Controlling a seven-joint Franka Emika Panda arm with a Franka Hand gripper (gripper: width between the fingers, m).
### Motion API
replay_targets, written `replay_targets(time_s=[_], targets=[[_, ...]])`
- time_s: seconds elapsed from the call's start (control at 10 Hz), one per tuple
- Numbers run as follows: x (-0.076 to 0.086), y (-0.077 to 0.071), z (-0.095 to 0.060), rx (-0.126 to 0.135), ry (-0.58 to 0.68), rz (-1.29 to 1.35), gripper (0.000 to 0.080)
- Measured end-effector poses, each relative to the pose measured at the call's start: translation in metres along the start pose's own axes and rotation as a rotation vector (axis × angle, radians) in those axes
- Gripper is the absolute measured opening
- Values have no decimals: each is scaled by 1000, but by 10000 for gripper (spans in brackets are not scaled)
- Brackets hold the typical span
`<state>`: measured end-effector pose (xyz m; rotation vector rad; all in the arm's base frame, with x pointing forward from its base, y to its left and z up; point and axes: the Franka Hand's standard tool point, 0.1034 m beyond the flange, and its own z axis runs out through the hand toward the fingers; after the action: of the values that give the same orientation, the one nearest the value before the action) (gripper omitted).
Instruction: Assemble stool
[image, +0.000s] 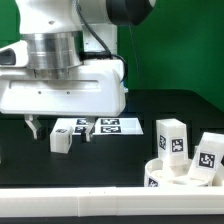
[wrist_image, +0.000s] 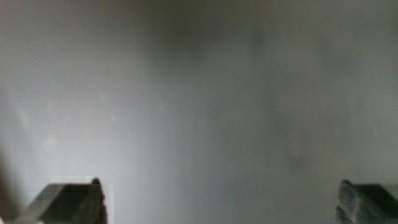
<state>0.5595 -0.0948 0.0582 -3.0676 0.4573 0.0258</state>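
The gripper (image: 60, 131) hangs low over the black table (image: 120, 152), fingers (wrist_image: 71, 203) spread wide and holding nothing. A small white leg (image: 62, 141) lies just below it. Well apart, toward the exterior view's right, are a second leg (image: 172, 138), a third leg (image: 208, 153) and the seat disc (image: 165, 177).

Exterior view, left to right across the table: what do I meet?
Lone leg block → marker board → upright leg block → rightmost leg block. The seat disc overlaps those last two, so it is left out.
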Motion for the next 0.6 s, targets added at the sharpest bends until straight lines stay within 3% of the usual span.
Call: replay_targets(time_s=[0.2, 0.6], targets=[[-9, 6, 8, -6, -29, -83, 649], [-9, 5, 8, -13, -29, -86, 649]])
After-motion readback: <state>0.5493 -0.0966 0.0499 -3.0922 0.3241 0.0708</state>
